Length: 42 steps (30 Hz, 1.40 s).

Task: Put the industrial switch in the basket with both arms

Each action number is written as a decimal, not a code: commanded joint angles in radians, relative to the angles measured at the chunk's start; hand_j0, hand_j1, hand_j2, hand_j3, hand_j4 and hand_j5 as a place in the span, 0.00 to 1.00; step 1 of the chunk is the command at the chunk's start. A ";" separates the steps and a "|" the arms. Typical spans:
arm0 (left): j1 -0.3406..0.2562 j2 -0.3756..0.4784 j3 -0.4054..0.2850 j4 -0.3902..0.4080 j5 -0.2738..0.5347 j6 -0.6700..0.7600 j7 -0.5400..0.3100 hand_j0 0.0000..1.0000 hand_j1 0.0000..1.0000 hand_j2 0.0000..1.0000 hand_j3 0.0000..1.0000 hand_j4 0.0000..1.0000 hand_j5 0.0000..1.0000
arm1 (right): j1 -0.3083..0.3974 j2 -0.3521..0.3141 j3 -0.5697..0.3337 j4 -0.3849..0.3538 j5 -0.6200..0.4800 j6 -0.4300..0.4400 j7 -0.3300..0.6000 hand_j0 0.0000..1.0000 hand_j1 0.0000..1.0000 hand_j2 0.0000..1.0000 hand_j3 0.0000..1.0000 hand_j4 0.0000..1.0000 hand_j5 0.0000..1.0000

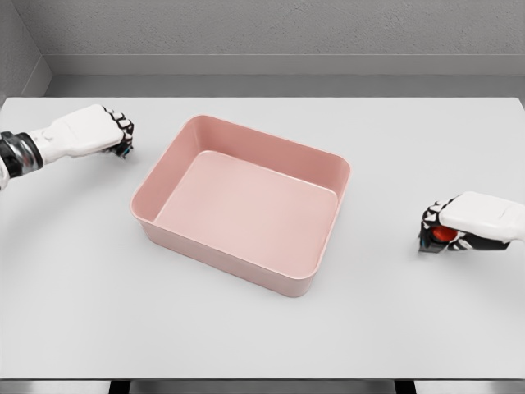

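The industrial switch (443, 234) is a small dark box with a red button, resting on the white table at the right. My right hand (435, 228) lies over it with the fingers curled around its sides, so most of it is hidden. The pink rectangular basket (328, 160) stands in the middle of the table, turned at an angle, with nothing inside. My left hand (121, 135) rests on the table at the far left, beyond the basket's left corner, with its fingers curled into a fist; I see nothing held in it.
The white table (262, 345) reaches the picture's edges, with its front edge low in the view. A grey wall runs behind its far edge.
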 commanded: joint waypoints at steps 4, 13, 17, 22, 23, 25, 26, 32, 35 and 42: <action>0.000 0.011 0.061 -0.078 0.008 -0.002 0.001 0.17 0.17 0.17 0.17 0.17 0.17 | -0.023 -0.002 -0.015 0.000 -0.007 -0.012 0.000 0.40 0.40 0.40 0.40 0.40 0.40; 0.020 0.080 0.207 -0.208 0.011 -0.002 0.001 0.18 0.18 0.18 0.18 0.18 0.18 | -0.103 0.000 -0.022 0.000 -0.012 -0.038 0.000 0.40 0.40 0.40 0.40 0.40 0.40; 0.075 0.116 0.302 -0.339 0.015 -0.002 0.003 0.17 0.17 0.17 0.17 0.17 0.17 | -0.143 0.000 -0.022 0.000 -0.012 -0.036 0.000 0.40 0.40 0.40 0.40 0.40 0.40; 0.150 0.119 0.353 -0.489 0.017 -0.002 0.003 0.18 0.18 0.18 0.18 0.18 0.18 | -0.192 0.012 -0.020 0.000 -0.013 -0.038 0.000 0.40 0.40 0.40 0.40 0.40 0.40; 0.155 0.118 0.353 -0.497 0.017 -0.002 0.003 0.18 0.18 0.18 0.18 0.18 0.18 | -0.196 0.017 -0.019 0.000 -0.013 -0.039 0.000 0.40 0.40 0.40 0.40 0.40 0.40; 0.160 0.118 0.353 -0.541 0.017 -0.002 0.003 0.18 0.18 0.18 0.18 0.18 0.18 | -0.221 0.033 -0.005 0.000 -0.013 -0.044 0.000 0.40 0.40 0.40 0.40 0.40 0.40; 0.166 0.118 0.353 -0.558 0.017 -0.002 0.001 0.18 0.18 0.18 0.18 0.18 0.18 | -0.227 0.047 -0.003 -0.002 -0.015 -0.047 0.000 0.40 0.40 0.40 0.40 0.40 0.40; 0.210 0.119 0.339 -0.664 0.009 -0.002 0.000 0.18 0.18 0.18 0.18 0.18 0.18 | -0.334 0.093 0.060 0.000 -0.018 -0.067 0.000 0.40 0.40 0.40 0.40 0.40 0.40; 0.222 0.119 0.311 -0.693 0.006 -0.002 -0.002 0.18 0.18 0.18 0.18 0.18 0.18 | -0.384 0.136 0.115 0.000 -0.016 -0.068 0.000 0.40 0.40 0.40 0.40 0.40 0.40; 0.236 0.118 0.258 -0.717 -0.038 -0.002 -0.003 0.19 0.19 0.19 0.19 0.19 0.19 | -0.469 0.204 0.205 -0.002 -0.016 -0.065 0.000 0.40 0.40 0.40 0.40 0.40 0.40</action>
